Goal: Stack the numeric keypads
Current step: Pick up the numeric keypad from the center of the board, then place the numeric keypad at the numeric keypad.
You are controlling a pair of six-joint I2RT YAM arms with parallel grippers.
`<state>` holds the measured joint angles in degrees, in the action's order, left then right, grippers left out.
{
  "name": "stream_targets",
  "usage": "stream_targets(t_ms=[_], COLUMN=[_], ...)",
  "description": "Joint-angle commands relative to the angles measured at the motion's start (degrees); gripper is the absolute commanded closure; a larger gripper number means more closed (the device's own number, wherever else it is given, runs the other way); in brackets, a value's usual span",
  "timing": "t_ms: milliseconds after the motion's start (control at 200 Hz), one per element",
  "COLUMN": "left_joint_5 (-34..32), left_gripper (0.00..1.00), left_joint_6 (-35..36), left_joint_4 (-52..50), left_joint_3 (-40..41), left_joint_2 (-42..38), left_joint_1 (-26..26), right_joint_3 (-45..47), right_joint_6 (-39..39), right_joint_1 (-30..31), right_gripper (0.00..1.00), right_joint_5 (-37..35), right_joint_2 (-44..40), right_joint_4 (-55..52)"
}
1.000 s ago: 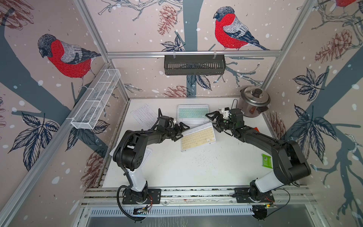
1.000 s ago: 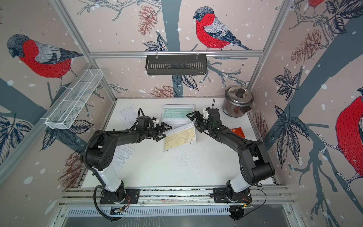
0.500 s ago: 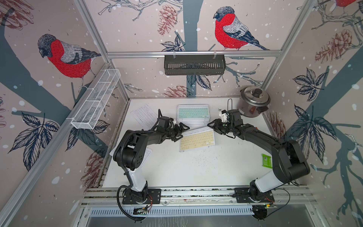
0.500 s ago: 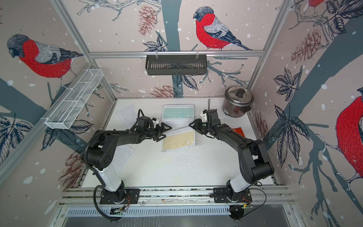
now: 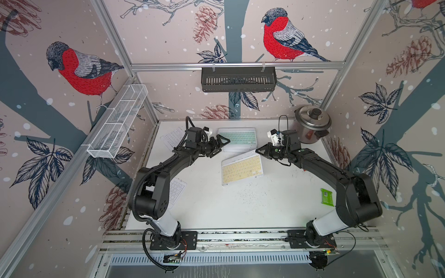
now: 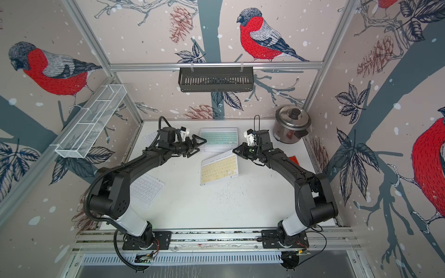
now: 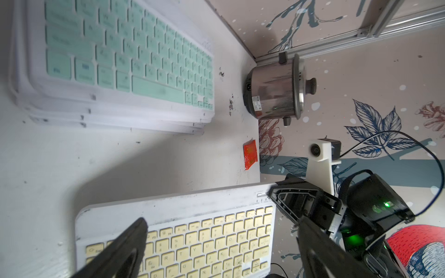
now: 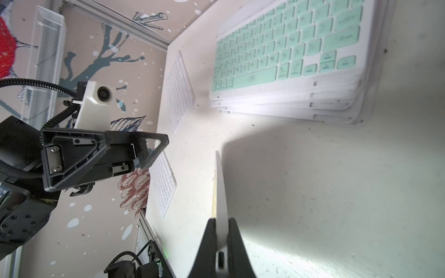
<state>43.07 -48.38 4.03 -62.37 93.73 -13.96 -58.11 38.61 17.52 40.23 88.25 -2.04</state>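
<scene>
**Q:** Top views: how far along is the task?
**A:** Partly done. The stack of white-framed keypads, mint-green keys on top [image 5: 237, 138], lies at the back of the white surface [image 5: 240, 209]. The right claw [image 5: 259, 151] is clamped on a corner of the yellow-keyed keypad [image 5: 242, 168], just in front of the stack. The left claw [image 5: 220, 144] stands apart, holding nothing. One white-keyed keypad [image 5: 172, 138] and a second white keypad [image 5: 177, 192] lie unstacked at the left.

**Q:** Containers?
**A:** White wire-mesh wall tray [image 5: 118, 122]: nothing visible inside. Black slotted wall basket [image 5: 238, 80]: contents cannot be told. Steel rice cooker [image 5: 311, 125]: lid on.

**Q:** Wrist views?
**A:** Left wrist: fingers spread above the yellow keys. Right wrist: fingers pinch that keypad's edge.
</scene>
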Motion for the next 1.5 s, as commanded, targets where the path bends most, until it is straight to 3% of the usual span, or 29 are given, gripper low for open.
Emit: stream_targets(t_ms=[0,190,385,841,941,1241,1497], left_joint_5=[-0.79,-1.08,-4.03,-7.94,-8.34,-8.46,-8.33], left_gripper=[0.04,0.04,0.04,0.03,0.03,0.04,0.04], left_joint_6=[4.8,6.35,7.8,10.55,10.61,10.43,10.56], left_joint_4=[-8.4,-10.97,-13.22,-17.53,-17.47,-17.48,-17.69], left_joint_3=[-3.24,-9.62,-16.11,-26.39,-27.51,-30.42,-31.54], left_joint_2=[-0.59,2.6,7.97,20.41,22.36,26.88,28.85], left_joint_1=[2.16,4.9,5.18,5.25,5.25,5.08,4.99], right_joint_3=[-3.48,-11.94,-22.25,-39.09,-41.77,-46.22,-49.64], right_joint_6=[-0.63,6.9,11.57,48.55,47.22,30.73,30.15], right_joint_1=[-1.43,-4.58,-5.96,-9.76,-9.93,-10.75,-10.67], right_gripper=[0.99,0.99,0.99,0.99,0.99,0.97,0.95], right_joint_5=[6.49,16.66,19.43,27.92,28.6,26.36,24.92], right_joint_2=[1.48,11.17,22.87,50.94,53.45,55.93,59.29], right_joint_4=[6.8,17.61,22.18,64.76,62.52,42.67,40.24])
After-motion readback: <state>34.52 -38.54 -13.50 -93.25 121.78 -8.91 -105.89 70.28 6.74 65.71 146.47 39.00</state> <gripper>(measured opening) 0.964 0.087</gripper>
